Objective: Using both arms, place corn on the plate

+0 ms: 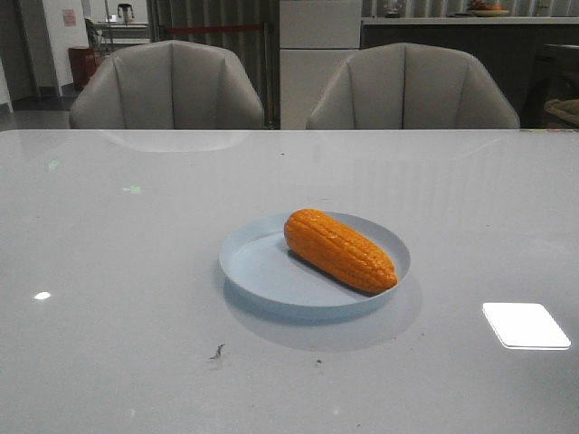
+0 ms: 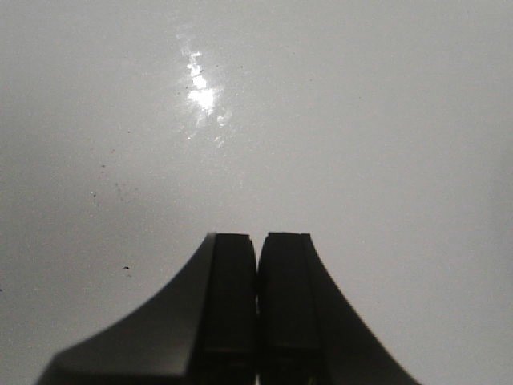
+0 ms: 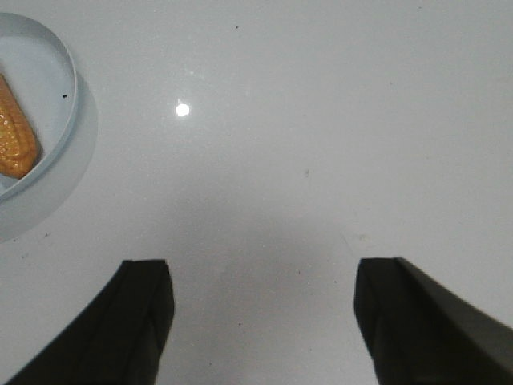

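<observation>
The orange-yellow corn [image 1: 339,250] lies on its side on the pale-blue plate [image 1: 262,271] near the middle of the table, its tapered end toward the front right. Neither arm shows in the front view. My left gripper [image 2: 258,237] is shut with nothing between its fingers, over bare table. My right gripper [image 3: 261,273] is open and empty over bare table. In the right wrist view the plate's rim [image 3: 68,104] and one end of the corn [image 3: 14,144] show at the picture's edge, well apart from the fingers.
The white glossy table [image 1: 109,271] carries light reflections and a few dark specks [image 1: 217,351] near the front. Two grey chairs [image 1: 167,86] stand behind the far edge.
</observation>
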